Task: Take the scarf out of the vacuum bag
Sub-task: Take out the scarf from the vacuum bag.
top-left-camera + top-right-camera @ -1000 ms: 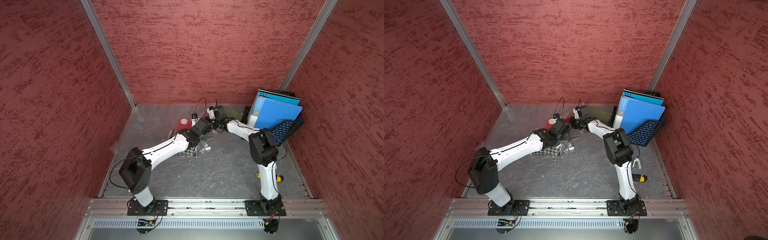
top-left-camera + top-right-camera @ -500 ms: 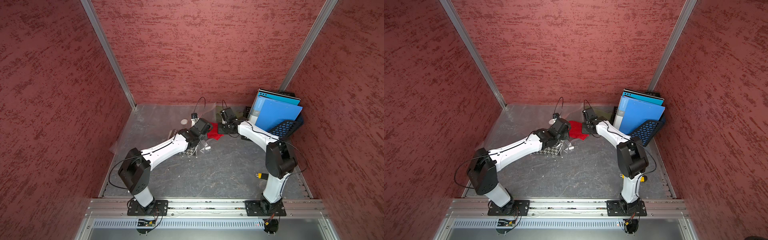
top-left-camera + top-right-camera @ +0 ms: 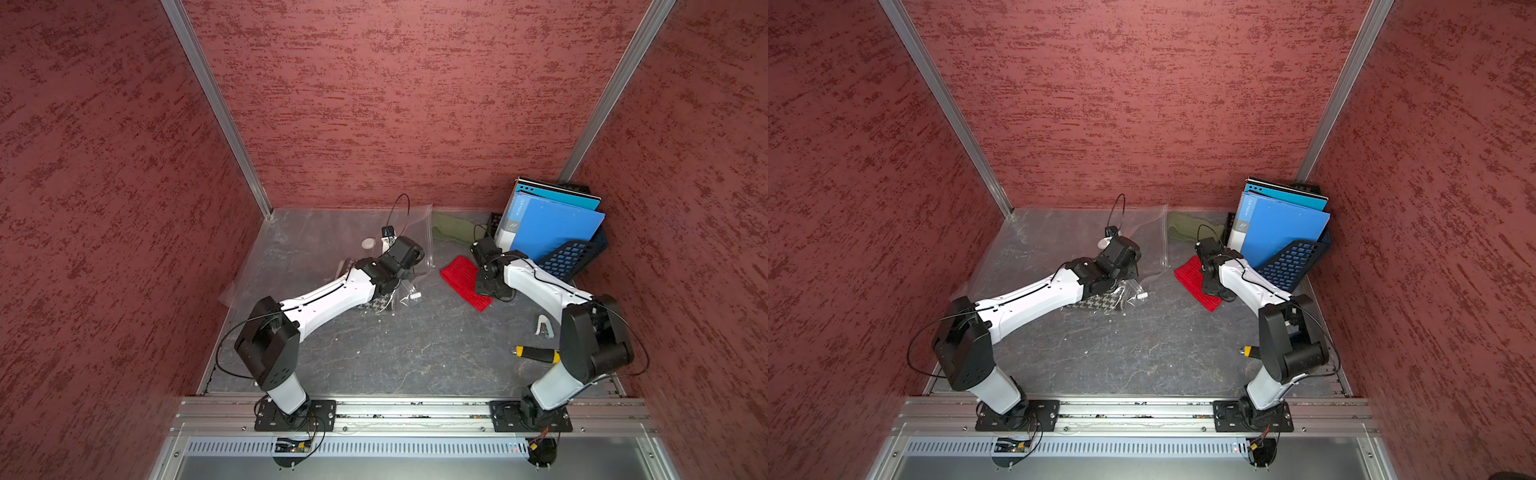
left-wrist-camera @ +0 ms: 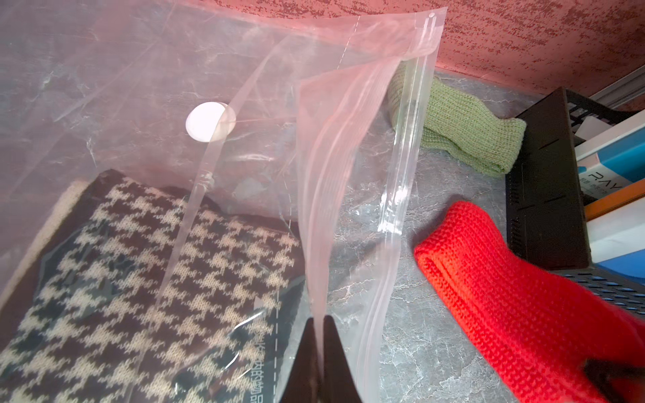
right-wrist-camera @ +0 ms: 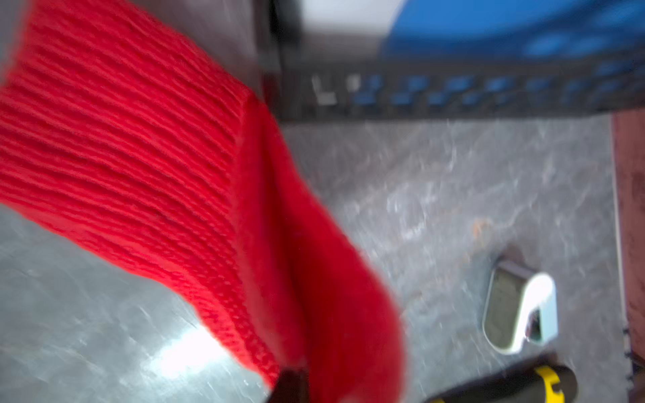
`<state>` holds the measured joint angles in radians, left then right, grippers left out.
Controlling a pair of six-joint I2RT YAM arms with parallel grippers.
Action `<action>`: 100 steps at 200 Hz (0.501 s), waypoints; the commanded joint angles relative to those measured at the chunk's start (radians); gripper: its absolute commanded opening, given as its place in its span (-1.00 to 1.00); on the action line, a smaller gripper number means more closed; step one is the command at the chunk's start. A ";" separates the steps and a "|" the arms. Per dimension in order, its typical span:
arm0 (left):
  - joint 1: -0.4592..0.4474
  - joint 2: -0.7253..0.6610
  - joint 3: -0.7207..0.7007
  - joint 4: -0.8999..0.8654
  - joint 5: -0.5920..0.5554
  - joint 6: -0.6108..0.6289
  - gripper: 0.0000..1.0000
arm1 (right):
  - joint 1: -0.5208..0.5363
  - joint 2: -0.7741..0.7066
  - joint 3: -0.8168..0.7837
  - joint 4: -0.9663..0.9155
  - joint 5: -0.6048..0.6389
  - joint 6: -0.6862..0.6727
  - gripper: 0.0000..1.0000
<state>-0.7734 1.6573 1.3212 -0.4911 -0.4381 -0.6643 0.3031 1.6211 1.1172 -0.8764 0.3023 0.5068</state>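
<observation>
The red scarf (image 3: 463, 279) lies outside the vacuum bag (image 3: 316, 239), on the table (image 3: 415, 353) just beside its open mouth, one end reaching the right gripper (image 3: 490, 291). Blur hides how wide those jaws stand. The left gripper (image 4: 319, 352) is pinched tight on the bag's upper film.

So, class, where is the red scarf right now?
In both top views the red scarf is outside the vacuum bag, on the scene's right side, between the bag's zip edge and the black file rack.
</observation>
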 commanded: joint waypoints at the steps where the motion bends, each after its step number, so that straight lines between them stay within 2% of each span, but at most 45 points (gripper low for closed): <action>1: 0.005 -0.037 -0.005 0.033 -0.006 0.008 -1.00 | 0.004 -0.046 -0.043 -0.060 -0.047 0.039 0.05; 12: 0.003 -0.038 -0.005 0.031 -0.006 0.008 -1.00 | 0.005 -0.069 -0.037 -0.063 -0.057 0.022 0.16; 31: 0.003 -0.037 -0.005 0.031 -0.002 0.006 -1.00 | 0.010 -0.169 -0.030 0.001 -0.092 -0.029 0.19; 42: 0.002 -0.034 -0.006 0.031 -0.002 0.005 -1.00 | 0.009 -0.273 -0.044 0.100 -0.193 -0.068 0.22; 56: -0.005 -0.031 -0.004 0.032 -0.001 0.000 -1.00 | 0.009 -0.310 -0.061 0.245 -0.384 -0.091 0.23; 76: -0.023 -0.017 0.001 0.035 -0.003 -0.006 -1.00 | 0.010 -0.211 -0.040 0.416 -0.643 -0.068 0.21; 100: -0.055 -0.002 0.005 0.037 -0.014 -0.029 -1.00 | 0.014 0.034 0.072 0.521 -0.808 -0.036 0.19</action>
<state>-0.7944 1.6508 1.3212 -0.4908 -0.4397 -0.6697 0.3077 1.4200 1.1202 -0.5583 -0.2123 0.4561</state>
